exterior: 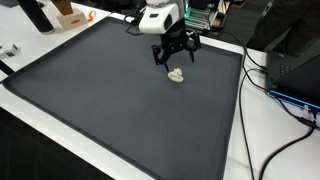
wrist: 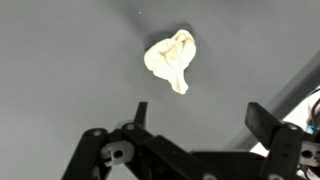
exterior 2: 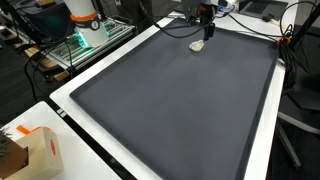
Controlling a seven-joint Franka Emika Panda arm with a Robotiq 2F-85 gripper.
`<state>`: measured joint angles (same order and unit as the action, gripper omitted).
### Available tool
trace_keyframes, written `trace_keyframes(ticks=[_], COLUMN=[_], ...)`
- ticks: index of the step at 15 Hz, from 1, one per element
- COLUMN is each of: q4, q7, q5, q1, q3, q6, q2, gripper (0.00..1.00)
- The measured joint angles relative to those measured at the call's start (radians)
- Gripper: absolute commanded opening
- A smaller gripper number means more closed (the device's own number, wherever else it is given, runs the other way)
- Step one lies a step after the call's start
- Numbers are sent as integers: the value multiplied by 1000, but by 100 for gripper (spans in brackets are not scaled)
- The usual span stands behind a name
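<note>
**Operator A:** Which surrounding items do I log from my station?

**Operator B:** I log a dark mat [exterior: 110, 110] covering most of a white table [exterior: 238, 125]. The table shows as a pale border around the mat in both exterior views. In an exterior view, a cardboard box [exterior 2: 40, 150] with orange marks stands on a table corner, off the mat.

**Operator A:** And beyond the table?

**Operator B:** I see a rack with green lights [exterior 2: 85, 42] beside it, and a black equipment case [exterior: 295, 60].

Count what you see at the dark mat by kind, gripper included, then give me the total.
Cream crumpled piece: 1
Dark mat: 1
Gripper, open above the piece: 1
Total: 3
</note>
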<state>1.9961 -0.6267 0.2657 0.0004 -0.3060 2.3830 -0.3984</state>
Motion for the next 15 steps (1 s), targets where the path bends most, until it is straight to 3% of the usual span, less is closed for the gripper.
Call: trace_keyframes(ticks=[4,8,15], q4=[125,215,286], q7=[-208,-339,-322], q5=[326,608,817], q1=[-111,-142,-103], q3=[-41,-8,98], q6=[37,35,12], q2=[76,120,130], gripper=[100,100,100])
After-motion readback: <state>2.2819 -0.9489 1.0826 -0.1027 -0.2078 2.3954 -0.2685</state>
